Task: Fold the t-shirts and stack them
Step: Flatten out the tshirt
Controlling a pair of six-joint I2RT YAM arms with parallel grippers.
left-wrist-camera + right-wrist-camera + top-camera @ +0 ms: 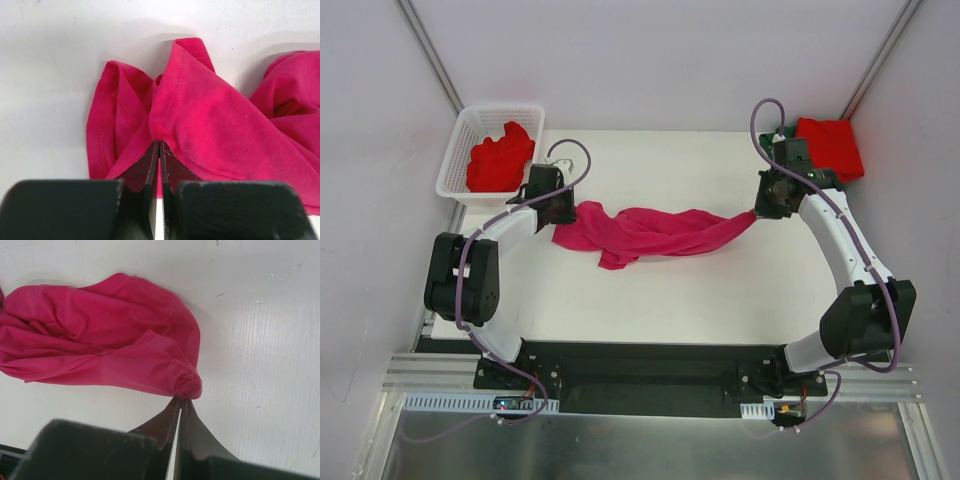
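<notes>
a: while looking down from above, tell me about the magenta-pink soft cloth t-shirt point(650, 232).

b: lies across the middle of the flat white table point(700, 290), drawn out from left to right into a long twisted band. bunches in the centre, with a loose flap hanging toward the near side.

a: and the black two-finger left gripper point(568, 210)?

b: pinched tight on the left end of that cloth. seen from the left wrist, closed on a fold with a stitched hem, with more fabric spread on the table beyond.

a: same for the black two-finger right gripper point(758, 211)?

b: clamped too, on a small gathered knot at the right end. seen from the right wrist, closed right at that knot, well above the table.

a: anything else in red?

b: yes. one bright red crumpled cloth t-shirt point(500, 158), heaped inside the white plastic lattice basket point(457, 150) at the far left corner. also one bright red folded cloth t-shirt point(830, 148), lying flat at the far right corner, just behind the right gripper. both apart from the pink one.
</notes>
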